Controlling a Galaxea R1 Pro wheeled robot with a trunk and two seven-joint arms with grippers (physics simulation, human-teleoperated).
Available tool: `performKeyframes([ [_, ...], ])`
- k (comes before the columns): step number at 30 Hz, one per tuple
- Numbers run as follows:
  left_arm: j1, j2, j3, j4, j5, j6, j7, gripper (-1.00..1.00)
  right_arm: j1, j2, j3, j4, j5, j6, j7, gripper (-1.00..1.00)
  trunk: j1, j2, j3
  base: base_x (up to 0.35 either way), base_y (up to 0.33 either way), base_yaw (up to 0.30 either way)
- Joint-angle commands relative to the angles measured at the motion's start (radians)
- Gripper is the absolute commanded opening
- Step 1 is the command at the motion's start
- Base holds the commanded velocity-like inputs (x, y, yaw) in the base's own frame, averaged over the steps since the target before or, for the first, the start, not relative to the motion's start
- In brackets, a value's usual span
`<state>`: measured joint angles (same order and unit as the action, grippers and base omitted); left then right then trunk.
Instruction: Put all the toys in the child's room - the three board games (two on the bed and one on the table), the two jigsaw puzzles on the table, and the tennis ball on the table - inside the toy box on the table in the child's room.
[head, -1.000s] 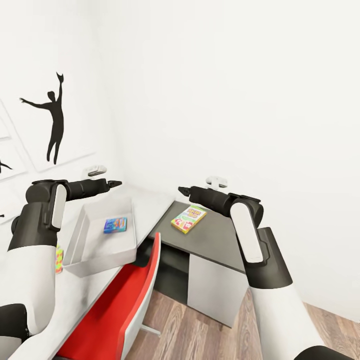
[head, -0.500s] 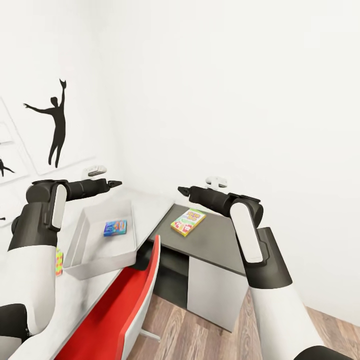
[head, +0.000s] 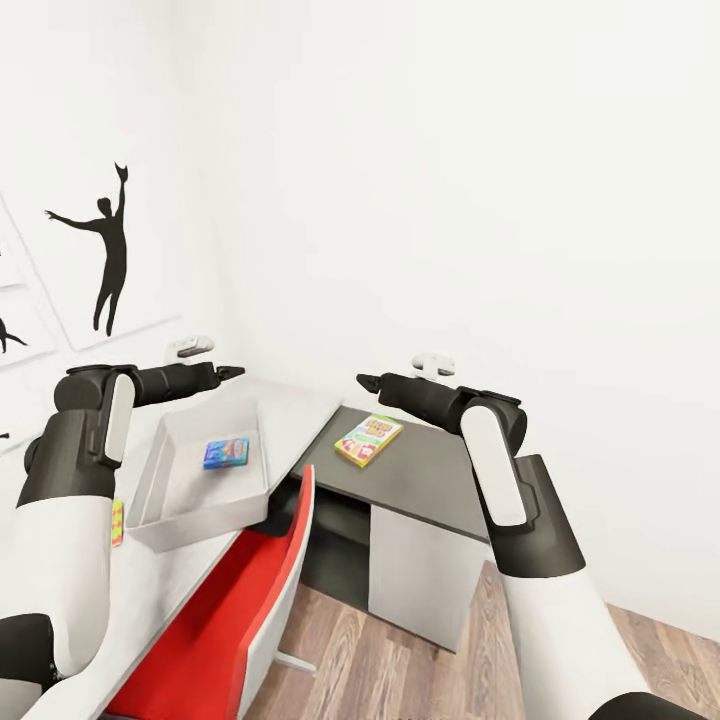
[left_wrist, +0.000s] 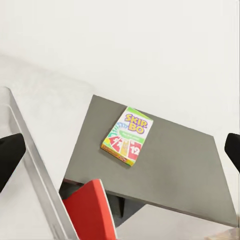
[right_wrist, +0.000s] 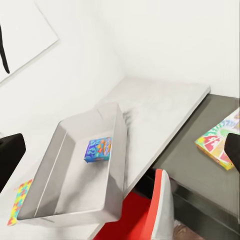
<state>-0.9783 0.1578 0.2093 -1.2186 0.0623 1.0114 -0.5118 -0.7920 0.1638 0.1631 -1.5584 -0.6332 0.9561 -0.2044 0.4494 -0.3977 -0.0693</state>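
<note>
While both arms hung above the bench (head: 300, 415), the left gripper (head: 228, 372) and right gripper (head: 366, 381) were spread wide, holding nothing. One blue board game (head: 226, 452) lay inside the toy box (head: 160, 470). The yellow-green game (head: 368, 439) waited on the dark cabinet top (head: 430, 480), probably next.

Two board games (head: 370, 439), perhaps one puzzle (right_wrist: 19, 201).

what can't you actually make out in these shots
- Jigsaw puzzle: head view, mostly hidden behind the left arm; in the right wrist view partly hidden behind the toy box.
- Blue game in the toy box: its print is too small to read.
- Yellow-green game: right wrist view, cut by the frame edge.
</note>
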Motion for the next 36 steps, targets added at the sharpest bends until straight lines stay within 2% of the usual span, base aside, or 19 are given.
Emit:
performKeyframes([
  [1, 0.001, 0.0, 0.001, -0.002, 0.006, 0.007, 0.001, 1.0, -0.001, 0.0, 0.0, 0.0, -0.01, 0.003, -0.01, 1.0, 0.001, -0.002, -0.002, -0.053, 0.0, -0.239],
  [18, 0.018, 0.0, 0.0, -0.033, 0.007, 0.006, 0.001, 1.0, -0.001, -0.002, 0.0, 0.001, -0.008, 0.001, -0.01, 1.0, 0.001, -0.002, -0.002, -0.056, 0.0, -0.278],
  [36, 0.02, 0.0, -0.001, -0.034, 0.007, 0.006, 0.001, 1.0, -0.001, -0.005, -0.005, 0.001, -0.008, 0.002, -0.011, 1.0, 0.001, -0.002, -0.002, -0.241, 0.0, -0.285],
])
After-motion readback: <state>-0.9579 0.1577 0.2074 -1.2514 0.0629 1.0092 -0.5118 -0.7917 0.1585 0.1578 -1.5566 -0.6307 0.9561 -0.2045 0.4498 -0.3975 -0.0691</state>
